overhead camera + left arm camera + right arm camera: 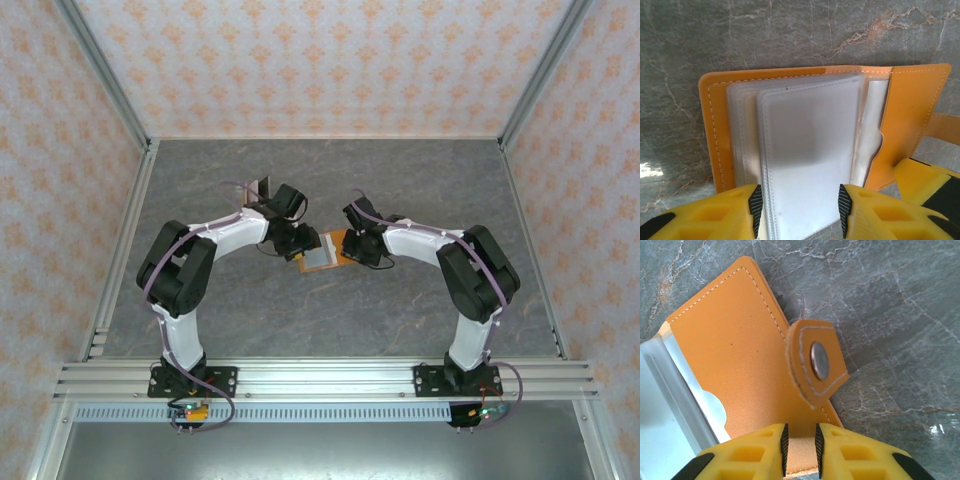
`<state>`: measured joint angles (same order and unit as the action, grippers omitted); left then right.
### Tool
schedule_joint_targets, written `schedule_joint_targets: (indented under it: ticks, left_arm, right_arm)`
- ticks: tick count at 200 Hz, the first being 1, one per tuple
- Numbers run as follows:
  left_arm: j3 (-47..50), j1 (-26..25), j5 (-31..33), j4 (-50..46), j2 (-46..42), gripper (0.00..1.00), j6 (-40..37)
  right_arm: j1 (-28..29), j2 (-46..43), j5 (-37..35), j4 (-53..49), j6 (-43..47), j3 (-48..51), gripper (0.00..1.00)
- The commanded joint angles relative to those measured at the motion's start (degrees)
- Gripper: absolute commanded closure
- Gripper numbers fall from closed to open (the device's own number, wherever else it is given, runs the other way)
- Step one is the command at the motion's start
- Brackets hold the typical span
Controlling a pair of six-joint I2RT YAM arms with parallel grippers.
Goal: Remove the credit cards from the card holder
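Note:
The orange card holder (343, 246) lies open on the table between my two grippers. Its pale frosted plastic sleeves (810, 150) fan out over the orange cover (910, 110). No card shows plainly; the frosted sleeves hide what is inside them. My left gripper (799, 207) is open, and its black pads stand either side of the front sleeve's lower edge. My right gripper (800, 447) has its jaws narrow, with the orange leather of the cover (735, 355) between the pads. The snap strap (817, 362) curls up just beyond them. One yellow finger of that gripper (925, 180) sits by the holder's corner.
The grey marbled table (420, 190) stretches behind and to both sides of the holder. Patterned walls (330, 60) and metal frame posts close it in. An aluminium rail (320, 378) carries both arm bases at the near edge.

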<state>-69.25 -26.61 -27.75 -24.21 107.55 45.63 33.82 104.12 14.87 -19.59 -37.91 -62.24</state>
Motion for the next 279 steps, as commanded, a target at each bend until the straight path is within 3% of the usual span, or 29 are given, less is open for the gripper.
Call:
schedule_joint_targets:
  ticks: [1, 34, 130, 225, 259, 279]
  left_arm:
    - [0.0, -0.12, -0.07, 0.42, 1.14, 0.51, 0.5]
    - [0.14, -0.17, -3.95, 3.25, 1.52, 0.5, 1.6]
    - [0.76, 0.08, -7.8, 6.18, -0.62, 0.65, 0.85]
    - [4.22, 1.42, -3.49, -0.66, -4.86, 0.95, -4.98]
    - [5.3, 2.1, -2.37, -4.7, -7.5, 0.96, -8.96]
    - [4.87, 2.12, -4.41, -4.18, -7.62, 0.91, -9.16]
  right_arm:
    - [0.03, 1.77, -0.21, -2.22, -0.85, 0.8, 0.75]
    - [0.07, 2.14, 0.2, -2.16, -0.94, 0.72, 0.75]
    - [0.05, 2.27, 0.33, -2.43, -0.85, 0.63, 0.75]
    - [1.73, -2.69, 5.23, -2.0, -1.08, 1.55, 0.74]
    - [3.65, -4.11, 7.95, 0.04, -3.01, 2.21, 0.73]
    - [3.87, -4.86, 7.7, 1.13, -3.78, 2.47, 0.72]
